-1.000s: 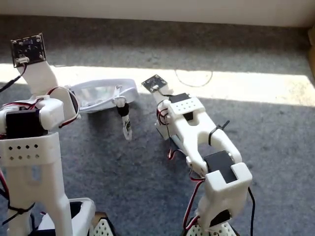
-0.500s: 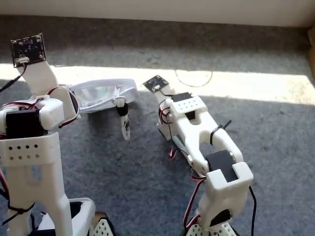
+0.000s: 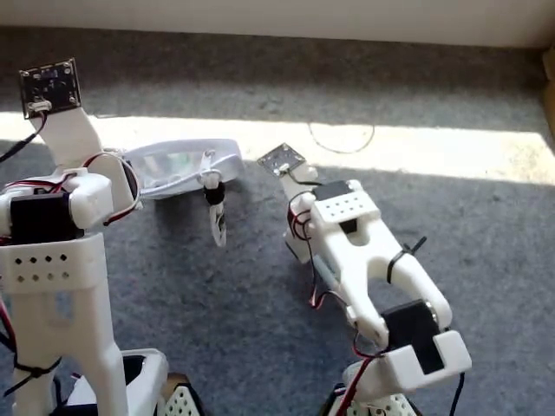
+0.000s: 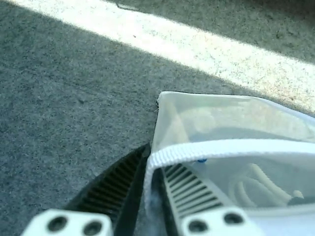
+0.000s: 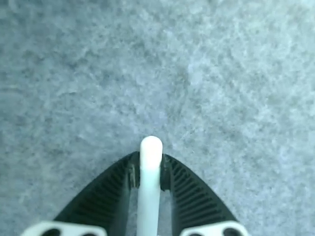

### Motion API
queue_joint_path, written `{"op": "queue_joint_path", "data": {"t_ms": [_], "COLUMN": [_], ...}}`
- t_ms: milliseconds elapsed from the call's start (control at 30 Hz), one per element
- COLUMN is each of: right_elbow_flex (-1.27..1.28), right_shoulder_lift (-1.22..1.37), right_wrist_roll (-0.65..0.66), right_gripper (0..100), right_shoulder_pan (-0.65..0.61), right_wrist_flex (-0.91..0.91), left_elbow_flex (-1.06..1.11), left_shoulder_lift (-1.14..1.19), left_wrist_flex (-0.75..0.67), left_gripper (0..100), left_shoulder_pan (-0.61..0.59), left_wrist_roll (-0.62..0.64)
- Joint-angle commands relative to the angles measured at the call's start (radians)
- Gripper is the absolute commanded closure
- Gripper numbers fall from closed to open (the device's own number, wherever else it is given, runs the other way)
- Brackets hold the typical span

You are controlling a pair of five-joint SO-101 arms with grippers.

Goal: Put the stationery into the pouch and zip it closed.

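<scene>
pouch (image 4: 221, 118) cut off at edge, white stick (image 5: 149, 172) of unclear kind

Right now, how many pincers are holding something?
2. The left pincer is shut on the pouch's webbing edge. The right pincer is shut on a white stick, its tip poking out past the fingertips.

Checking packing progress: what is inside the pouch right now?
Through the translucent pouch, pale rounded shapes and a small blue spot show, which I cannot identify. The fingers of the left gripper pinch its near edge, hiding what lies between them.
</scene>
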Motion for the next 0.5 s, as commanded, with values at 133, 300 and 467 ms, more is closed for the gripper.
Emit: {"op": "queue_joint_path", "data": {"t_ms": [133,300,467], "right_elbow_flex": [0.074,0.122,0.127], "right_shoulder_lift": [-0.252,-0.358,-0.456], "right_wrist_roll": [0.009,-0.025,-0.044], "right_gripper": [99.5,99.5,99.5], "right_shoulder_pan": [-0.019,-0.019,-0.019], "right_wrist_flex": [-0.022,-0.024,-0.019], "left_elbow_flex": [0.008,0.008,0.008], "left_shoulder_lift": [0.001,0.001,0.001], "left_wrist_flex": [-0.015,-0.015,-0.015], "left_gripper": [97,97,97], "left_shoulder_pan": [-0.016,-0.016,-0.016], "left_wrist_roll": [0.002,0.002,0.002]}}
